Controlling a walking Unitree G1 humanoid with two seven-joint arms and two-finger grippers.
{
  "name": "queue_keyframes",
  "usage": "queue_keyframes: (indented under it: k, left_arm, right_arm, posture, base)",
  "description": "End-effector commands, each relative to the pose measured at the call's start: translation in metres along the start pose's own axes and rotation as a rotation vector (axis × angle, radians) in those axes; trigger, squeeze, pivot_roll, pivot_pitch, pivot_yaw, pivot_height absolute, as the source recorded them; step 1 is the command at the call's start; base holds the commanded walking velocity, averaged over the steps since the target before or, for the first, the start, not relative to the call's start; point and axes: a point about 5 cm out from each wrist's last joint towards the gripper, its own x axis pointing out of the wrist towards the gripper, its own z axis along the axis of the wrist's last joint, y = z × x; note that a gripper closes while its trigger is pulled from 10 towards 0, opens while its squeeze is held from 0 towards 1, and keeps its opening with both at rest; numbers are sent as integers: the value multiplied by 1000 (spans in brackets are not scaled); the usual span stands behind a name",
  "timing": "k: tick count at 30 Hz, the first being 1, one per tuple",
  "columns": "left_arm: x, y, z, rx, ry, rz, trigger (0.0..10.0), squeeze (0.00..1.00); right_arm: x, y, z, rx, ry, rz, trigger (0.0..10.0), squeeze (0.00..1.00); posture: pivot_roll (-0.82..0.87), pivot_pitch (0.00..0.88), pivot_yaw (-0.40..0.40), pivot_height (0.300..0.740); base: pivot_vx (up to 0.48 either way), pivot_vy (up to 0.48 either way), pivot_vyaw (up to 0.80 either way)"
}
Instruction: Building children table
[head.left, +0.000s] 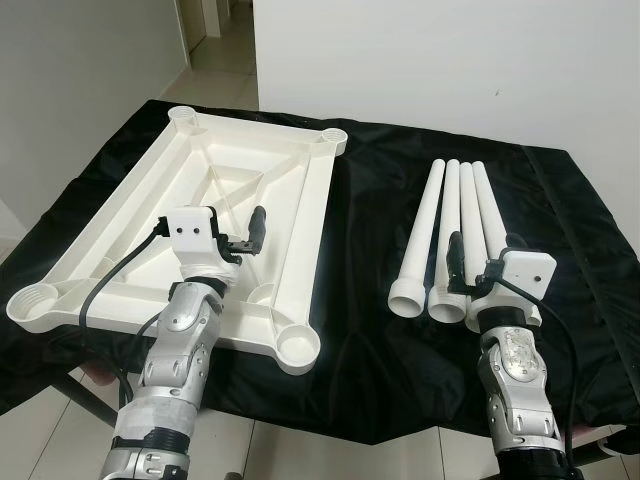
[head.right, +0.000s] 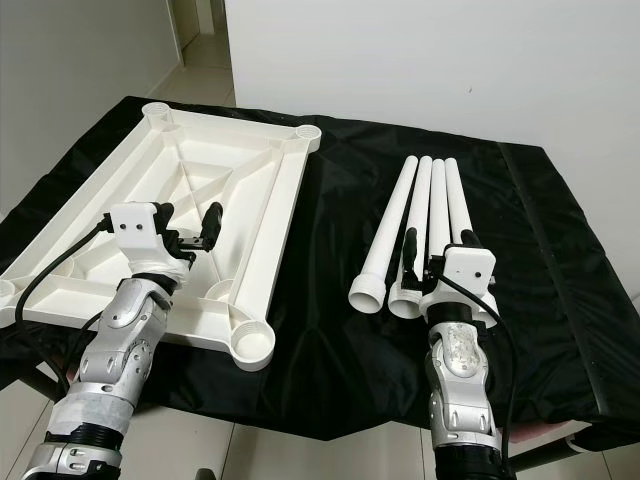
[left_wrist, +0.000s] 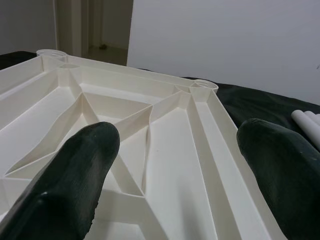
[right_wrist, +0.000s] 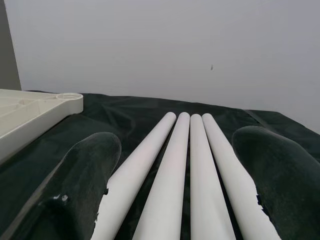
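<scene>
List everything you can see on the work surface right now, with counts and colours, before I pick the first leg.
Table top: one, white, upside down, ribs up, on the robot's left.
Corner sockets: four, white, one at each corner.
Table legs: four, white, lying side by side on the right.
Black cloth: one, covering the surface.
Left gripper: open, above the table top.
Right gripper: open, over the legs' near ends.

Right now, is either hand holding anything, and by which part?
Nothing is held. The left hand hangs open above the upturned tabletop; the right hand is open over the near ends of the four legs.
</scene>
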Motion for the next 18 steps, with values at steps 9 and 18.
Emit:
queue_keyframes:
  k: [9,18]
  left_arm:
    - [0,-2,0,4,4,-33,10000,0]
    - [-2,1,1,-2,-3,-18,10000,0]
  right_arm:
    - [-1,1,-1,-9,14,10,10000,0]
    - [-1,1,-1,-18,26,16,10000,0]
  posture:
    - [24,66,0,740]
    - [26,75,-10,740]
  base:
    - [0,0,-171]
    - [0,0,-755]
